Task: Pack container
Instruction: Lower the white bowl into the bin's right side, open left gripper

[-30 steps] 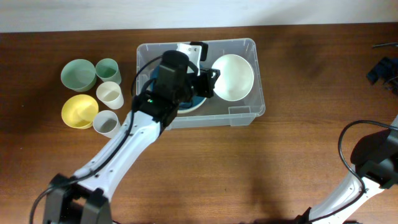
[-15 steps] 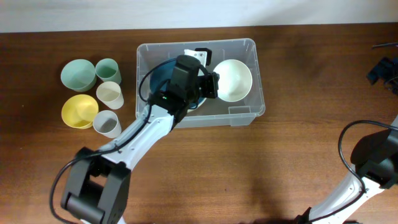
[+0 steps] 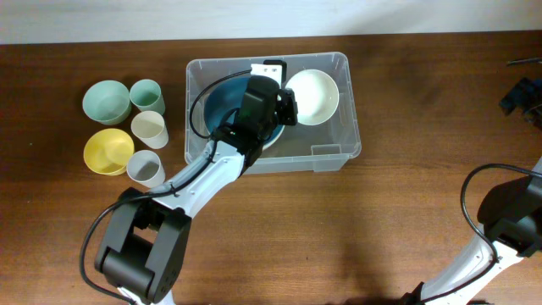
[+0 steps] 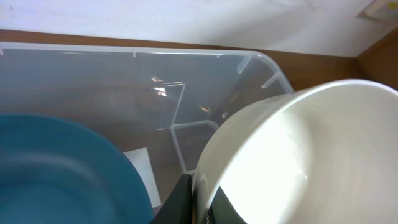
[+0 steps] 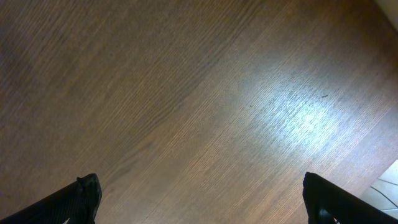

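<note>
End effector (image 3: 285,104) grips white bowl (image 3: 315,95) beside blue bowl (image 3: 218,102).

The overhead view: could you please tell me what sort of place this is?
Probably a robotics lab bench, not a kitchen: the left arm and right arm stand at a wooden table, the left tool holds a white bowl in a clear container, and cups sit beside it.

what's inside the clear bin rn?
The container holds a blue bowl and a white bowl, its rim gripped by the left claw, plus a white label on the base. The left arm hides part of the blue bowl.
</note>
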Controlling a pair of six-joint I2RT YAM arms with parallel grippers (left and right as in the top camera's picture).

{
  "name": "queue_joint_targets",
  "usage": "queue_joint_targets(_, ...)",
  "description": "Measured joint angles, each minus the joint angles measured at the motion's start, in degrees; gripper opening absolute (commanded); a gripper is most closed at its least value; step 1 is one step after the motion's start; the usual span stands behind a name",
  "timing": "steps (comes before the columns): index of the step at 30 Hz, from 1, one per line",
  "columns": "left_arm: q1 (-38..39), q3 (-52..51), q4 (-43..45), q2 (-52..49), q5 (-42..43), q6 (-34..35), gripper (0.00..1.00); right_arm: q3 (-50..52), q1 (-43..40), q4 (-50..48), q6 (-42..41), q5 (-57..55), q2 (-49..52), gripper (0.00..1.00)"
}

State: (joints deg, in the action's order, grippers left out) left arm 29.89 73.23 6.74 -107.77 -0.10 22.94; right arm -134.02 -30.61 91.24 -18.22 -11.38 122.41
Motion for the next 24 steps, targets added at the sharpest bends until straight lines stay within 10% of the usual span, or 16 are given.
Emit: queue_joint_targets(24, 0.0, 4.15, -0.24, -8.81, -1.07, -0.87, 0.09, 0.0, 0.0, 0.0, 0.0, 0.0, 0.0, 0.99)
